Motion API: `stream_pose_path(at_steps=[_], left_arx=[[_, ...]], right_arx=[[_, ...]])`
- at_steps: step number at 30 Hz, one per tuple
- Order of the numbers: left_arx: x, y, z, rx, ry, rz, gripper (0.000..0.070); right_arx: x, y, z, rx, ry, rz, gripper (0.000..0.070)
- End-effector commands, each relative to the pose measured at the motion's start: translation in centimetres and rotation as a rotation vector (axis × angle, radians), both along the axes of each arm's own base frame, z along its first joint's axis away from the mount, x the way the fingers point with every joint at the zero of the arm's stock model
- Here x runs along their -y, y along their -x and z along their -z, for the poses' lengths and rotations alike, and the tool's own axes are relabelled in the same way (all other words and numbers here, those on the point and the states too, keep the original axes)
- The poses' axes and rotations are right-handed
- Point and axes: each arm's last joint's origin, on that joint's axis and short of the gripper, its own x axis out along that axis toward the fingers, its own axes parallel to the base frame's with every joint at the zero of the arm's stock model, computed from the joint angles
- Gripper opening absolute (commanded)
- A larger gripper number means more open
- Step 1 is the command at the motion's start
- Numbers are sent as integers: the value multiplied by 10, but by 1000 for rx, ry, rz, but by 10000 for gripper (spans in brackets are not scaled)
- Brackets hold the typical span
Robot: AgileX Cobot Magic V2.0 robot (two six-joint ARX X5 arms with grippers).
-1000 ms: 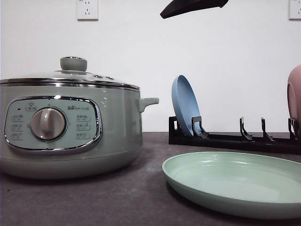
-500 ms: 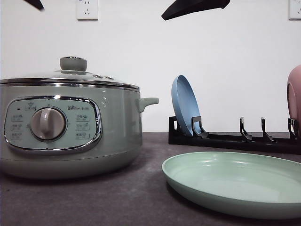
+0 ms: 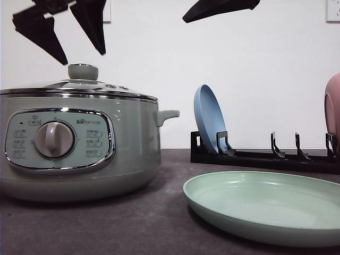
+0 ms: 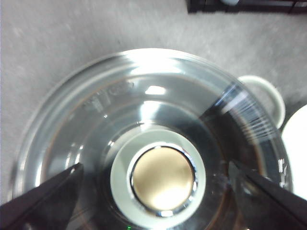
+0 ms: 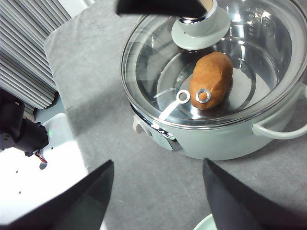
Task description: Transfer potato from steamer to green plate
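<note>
The steamer (image 3: 79, 154) has a glossy enamel-like body, chrome trim and clear glass lid (image 5: 216, 62); the potato (image 5: 211, 80) looks matt, the tabletop (image 3: 106, 223) rough grey.

- The steamer (image 3: 79, 143) is pale sage-green, with a chrome band around its control panel and a grey-beige dial.
- Its lid (image 5: 216, 57) is clear glass, and its knob (image 4: 160, 178) is sage with a brassy, chrome-ringed top.
- The potato (image 5: 212, 79) is orange-brown (seen through the glass).
- The green plate (image 3: 265, 204) is pale mint.
- The blue plate (image 3: 209, 119) is soft blue, the pink plate (image 3: 333, 111) dusty pink.
- The rack (image 3: 265, 156) is black.
- The table (image 3: 133, 223) is dark grey, the wall (image 3: 255, 69) white.
- Both the left gripper (image 3: 69, 32) and right gripper (image 5: 158, 196) are black.
</note>
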Motion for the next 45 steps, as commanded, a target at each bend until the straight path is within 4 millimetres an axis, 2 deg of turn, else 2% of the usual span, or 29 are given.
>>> stream_pose_path(at_steps=[1, 12, 16, 21, 24, 26, 32, 38, 39, 45], left_arx=[[5, -7, 0, 7, -9, 20, 598], [12, -11, 10, -27, -22, 34, 587], [12, -11, 13, -52, -32, 34, 510], [12, -11, 14, -60, -34, 34, 489], [14, -11, 14, -58, -32, 37, 415], [14, -11, 14, -59, -32, 38, 392], [14, -10, 14, -66, -29, 31, 233], [14, -10, 15, -77, -23, 18, 23], [14, -9, 15, -81, -25, 18, 4], [14, -9, 15, -83, -26, 18, 3]], right_arx=[[-4, -1, -4, 25, -6, -19, 367], [-3, -2, -4, 44, 14, 6, 367], [-3, -2, -4, 44, 14, 6, 367], [-3, -2, -4, 46, 12, 7, 367], [-3, -2, -4, 46, 12, 7, 367], [-3, -2, -4, 46, 12, 7, 367], [-3, -2, -4, 46, 12, 7, 367], [-3, -3, -4, 52, 20, 19, 368], [-3, -3, -4, 52, 20, 20, 368], [-2, -3, -4, 52, 20, 24, 368]])
